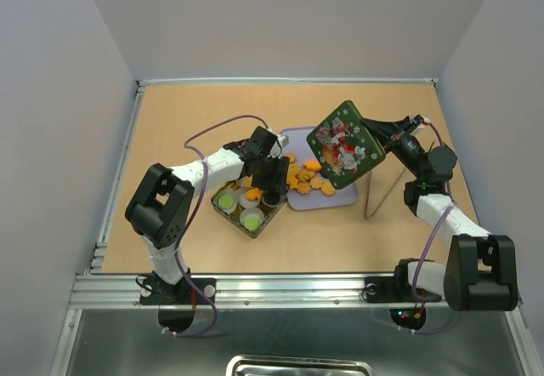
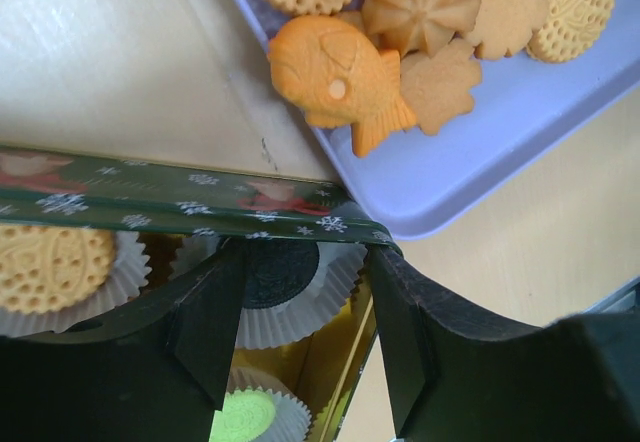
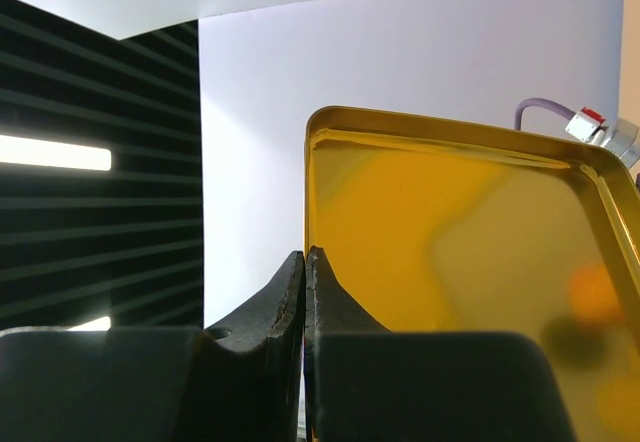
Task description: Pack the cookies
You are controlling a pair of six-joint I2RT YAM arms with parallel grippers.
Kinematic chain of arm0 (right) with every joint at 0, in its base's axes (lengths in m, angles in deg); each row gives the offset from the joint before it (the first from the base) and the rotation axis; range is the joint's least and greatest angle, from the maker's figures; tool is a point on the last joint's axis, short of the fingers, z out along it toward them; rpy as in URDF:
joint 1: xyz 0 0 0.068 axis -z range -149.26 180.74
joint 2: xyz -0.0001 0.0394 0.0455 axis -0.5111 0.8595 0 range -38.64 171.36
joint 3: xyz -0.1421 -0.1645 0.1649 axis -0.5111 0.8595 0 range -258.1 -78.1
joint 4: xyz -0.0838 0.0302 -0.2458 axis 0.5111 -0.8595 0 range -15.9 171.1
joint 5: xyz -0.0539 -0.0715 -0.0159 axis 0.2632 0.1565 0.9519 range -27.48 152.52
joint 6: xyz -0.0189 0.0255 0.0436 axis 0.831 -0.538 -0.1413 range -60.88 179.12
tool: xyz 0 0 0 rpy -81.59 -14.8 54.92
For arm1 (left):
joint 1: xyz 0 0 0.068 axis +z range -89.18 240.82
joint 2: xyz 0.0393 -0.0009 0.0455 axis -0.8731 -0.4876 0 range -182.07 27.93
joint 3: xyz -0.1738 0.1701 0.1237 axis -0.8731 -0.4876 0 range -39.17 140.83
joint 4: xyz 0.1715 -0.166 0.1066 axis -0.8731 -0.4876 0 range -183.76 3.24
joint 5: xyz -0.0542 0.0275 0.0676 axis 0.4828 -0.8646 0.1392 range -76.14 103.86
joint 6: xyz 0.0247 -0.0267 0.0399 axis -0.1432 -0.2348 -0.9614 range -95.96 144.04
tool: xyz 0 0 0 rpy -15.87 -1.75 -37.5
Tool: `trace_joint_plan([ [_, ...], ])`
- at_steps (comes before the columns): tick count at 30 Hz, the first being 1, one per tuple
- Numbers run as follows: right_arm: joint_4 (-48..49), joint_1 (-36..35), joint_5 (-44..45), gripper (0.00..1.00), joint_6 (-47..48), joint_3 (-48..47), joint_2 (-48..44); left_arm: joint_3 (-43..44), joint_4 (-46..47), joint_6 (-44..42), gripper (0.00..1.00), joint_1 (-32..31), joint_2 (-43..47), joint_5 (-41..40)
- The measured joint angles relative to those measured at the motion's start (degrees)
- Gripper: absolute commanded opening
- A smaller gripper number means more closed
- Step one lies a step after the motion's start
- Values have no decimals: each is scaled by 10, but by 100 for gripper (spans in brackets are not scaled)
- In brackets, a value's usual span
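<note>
Orange cookies (image 1: 304, 179) lie piled on a lavender tray (image 1: 333, 197); up close they are rounds, flower shapes and a fish-shaped cookie (image 2: 335, 72). An open green tin (image 1: 248, 209) holds white paper cups with a black cookie (image 2: 283, 272), green cookies (image 2: 243, 414) and a beige cookie (image 2: 50, 262). My left gripper (image 2: 308, 252) hangs open over the tin's far corner, straddling the black cookie's cup and holding nothing. My right gripper (image 3: 305, 257) is shut on the rim of the tin's lid (image 1: 344, 145), which it holds tilted in the air above the tray's right end, its gold inside (image 3: 450, 252) facing the wrist camera.
The tin's snowflake-patterned wall (image 2: 200, 207) runs just ahead of my left fingers, close against the tray (image 2: 470, 152). Bare wooden table (image 1: 187, 121) surrounds both. White walls enclose the table at the back and sides.
</note>
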Motion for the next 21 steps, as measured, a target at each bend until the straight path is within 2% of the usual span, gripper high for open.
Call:
trace_joint_plan([
  [6, 2, 0, 0, 0, 0, -1, 18, 55, -2, -18, 61, -1, -60, 13],
  [14, 4, 9, 1, 0, 0, -13, 38, 223, -31, -57, 61, -5, -176, 16],
  [21, 10, 21, 1, 1, 0, -16, 38, 355, -52, -51, 61, 0, -251, 12],
])
